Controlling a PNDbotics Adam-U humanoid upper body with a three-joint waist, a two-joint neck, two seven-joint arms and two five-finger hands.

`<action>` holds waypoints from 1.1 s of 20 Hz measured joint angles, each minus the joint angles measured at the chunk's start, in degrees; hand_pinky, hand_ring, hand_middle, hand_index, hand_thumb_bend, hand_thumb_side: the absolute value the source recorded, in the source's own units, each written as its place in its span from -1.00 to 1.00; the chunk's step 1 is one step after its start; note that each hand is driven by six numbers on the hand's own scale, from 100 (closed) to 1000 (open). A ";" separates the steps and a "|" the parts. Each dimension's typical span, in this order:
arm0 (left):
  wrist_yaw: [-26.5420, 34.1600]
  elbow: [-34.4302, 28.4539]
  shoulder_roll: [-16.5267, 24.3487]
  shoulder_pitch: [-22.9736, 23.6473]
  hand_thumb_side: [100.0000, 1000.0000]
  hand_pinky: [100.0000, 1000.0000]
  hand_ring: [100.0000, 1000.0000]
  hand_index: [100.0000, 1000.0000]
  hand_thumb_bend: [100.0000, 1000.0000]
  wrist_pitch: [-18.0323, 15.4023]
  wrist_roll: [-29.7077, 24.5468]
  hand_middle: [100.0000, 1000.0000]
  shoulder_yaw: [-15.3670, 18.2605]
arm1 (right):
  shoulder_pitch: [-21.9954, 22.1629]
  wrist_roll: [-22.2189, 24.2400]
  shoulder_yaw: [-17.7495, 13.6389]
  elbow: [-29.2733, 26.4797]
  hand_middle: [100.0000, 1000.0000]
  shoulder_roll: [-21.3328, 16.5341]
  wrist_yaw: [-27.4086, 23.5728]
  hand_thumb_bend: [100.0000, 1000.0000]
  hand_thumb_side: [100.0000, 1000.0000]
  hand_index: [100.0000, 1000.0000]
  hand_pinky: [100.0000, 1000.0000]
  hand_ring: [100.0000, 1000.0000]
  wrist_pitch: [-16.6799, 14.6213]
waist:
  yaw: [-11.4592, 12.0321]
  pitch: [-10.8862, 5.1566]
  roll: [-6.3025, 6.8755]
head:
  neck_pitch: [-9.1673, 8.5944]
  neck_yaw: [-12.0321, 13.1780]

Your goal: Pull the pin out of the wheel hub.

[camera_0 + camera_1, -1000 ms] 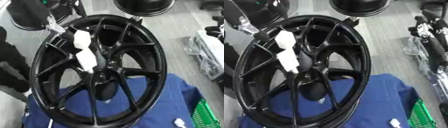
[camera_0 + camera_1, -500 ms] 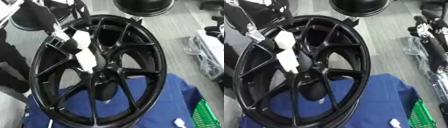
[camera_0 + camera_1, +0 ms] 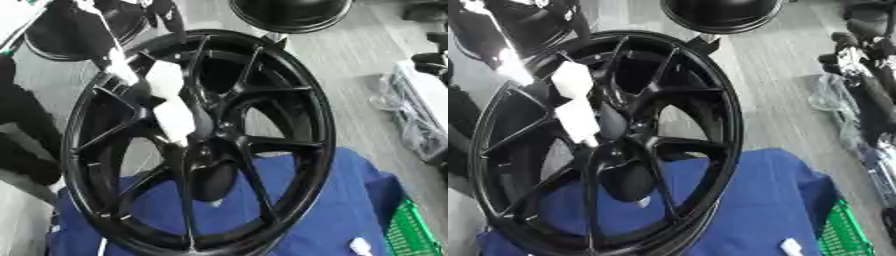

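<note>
I look down through the head camera at a glossy black alloy wheel (image 3: 201, 145) standing tilted on a blue cloth (image 3: 332, 210) that covers the work surface. Its thin spokes run from the rim into the wheel hub (image 3: 206, 142) at the middle. A white pin (image 3: 168, 102), long and blocky with a wider upper part, sticks out of the hub and slants up toward the upper left, its lower end seated at the hub.

My left hand (image 3: 118, 70) comes in from the upper left, a black arm with a pale shiny part just beside the pin's upper end. It is blurred, and I cannot tell whether its fingers are apart, together, or closed round the pin, nor whether it touches the pin.

My right hand shows at the upper right edge of both views.

A second dark round wheel (image 3: 289, 12) lies on the grey floor beyond the top of the rim. A green basket (image 3: 411, 235) shows at the lower right corner, with a small white object (image 3: 359, 245) on the cloth just beside it.
</note>
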 measured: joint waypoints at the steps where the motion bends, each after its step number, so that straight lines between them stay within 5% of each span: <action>1: -0.65 0.34 -0.25 -0.13 -0.46 0.69 0.75 0.66 0.39 -0.35 -0.01 0.62 0.00 | 0.00 0.02 0.00 0.00 0.54 0.00 0.00 -1.00 0.00 0.78 0.48 0.34 0.02 | -0.01 -0.01 0.00 | 0.00 0.16; 22: -7.91 6.94 -4.58 -0.59 -0.51 0.66 0.73 0.62 0.34 -4.37 1.47 0.56 -1.37 | -0.04 0.24 0.21 0.00 0.54 0.00 0.00 -1.00 0.01 0.78 0.48 0.34 0.17 | -0.39 -0.09 0.03 | 0.02 0.83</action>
